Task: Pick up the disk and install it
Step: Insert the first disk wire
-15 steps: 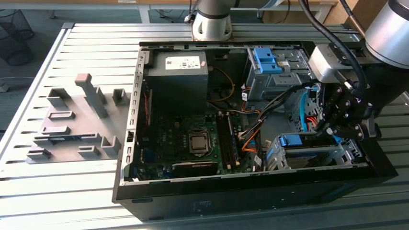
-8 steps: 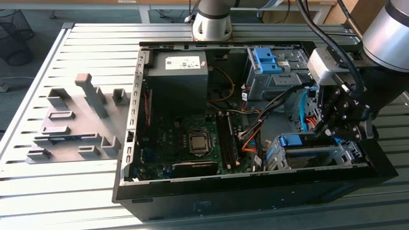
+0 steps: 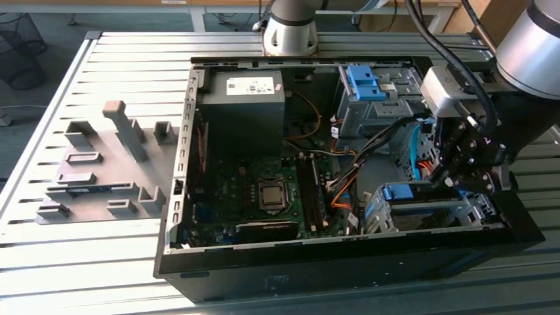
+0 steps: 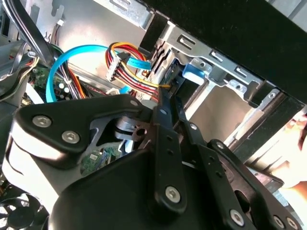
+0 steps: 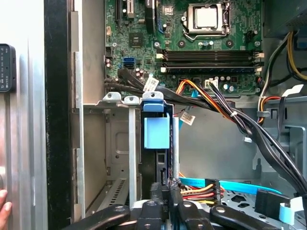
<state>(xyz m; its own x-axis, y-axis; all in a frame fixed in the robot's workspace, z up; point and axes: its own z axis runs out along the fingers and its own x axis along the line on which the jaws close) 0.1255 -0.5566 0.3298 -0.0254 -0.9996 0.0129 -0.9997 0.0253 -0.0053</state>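
Surface: slatted grey metal bench; grey fixture blocks toward exterior view's left, well apart from the work.

Item 1 – open PC case, lying on its side. Inside: motherboard w/ bare CPU in its socket, dark grey PSU box, blue bracket in the far bay, cable bundles.

Item 2 – disk: sits edge-on in the metal drive cage, blue carrier tab showing at its end. In exterior view the blue frame shows at the top of the cage, at the case's near corner on exterior view's right.

Item 3 – gripper: directly over the cage, fingers drawn close together in line w/ disk's edge. Whether they actually pinch the disk or just touch it: can't tell.

Item 4 – a person's fingertip at frame edge in first wrist view.
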